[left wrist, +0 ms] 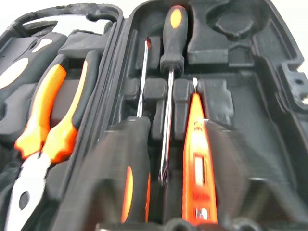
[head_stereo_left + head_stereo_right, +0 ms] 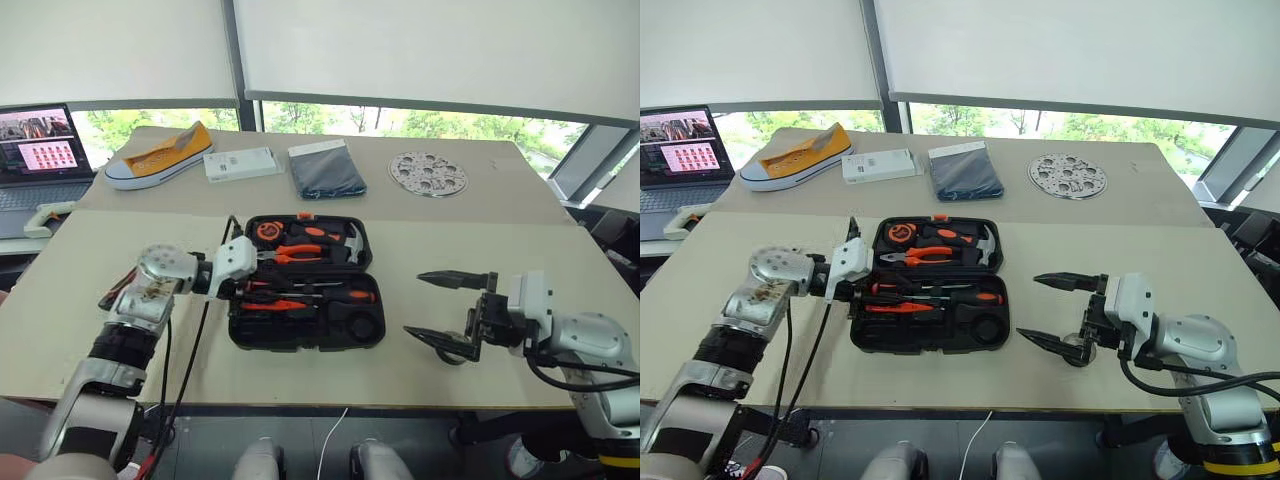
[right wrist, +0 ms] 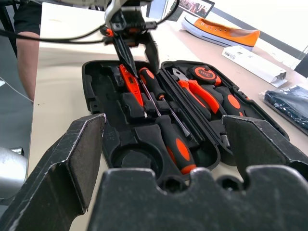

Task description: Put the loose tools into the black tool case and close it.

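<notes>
A: Tool case (image 2: 305, 340) open, centre frame. Left gripper (image 3: 137, 48) narrow over screwdrivers (image 3: 166, 127), holding nothing I can confirm.

B: Right gripper (image 2: 452, 312) wide, lower right (tape roll beneath?). Seat tools flat before shutting.

Over on the far table a yellow sneaker (image 2: 160, 156) lies on its sole, a flat white box (image 2: 240, 164) just beside it, then a folded dark cloth (image 2: 325, 169), and well apart from that a round perforated metal disc (image 2: 428, 174). At the left edge a laptop (image 2: 40, 150) stands open with its screen lit, a pale handheld device (image 2: 45, 217) lying near it on the lower surface. Behind everything, drawn white blinds (image 2: 430, 50) hang over windows with green trees (image 2: 400, 122) showing beneath them, and a white cable (image 2: 333, 440) trails across the floor below the near table's edge.
</notes>
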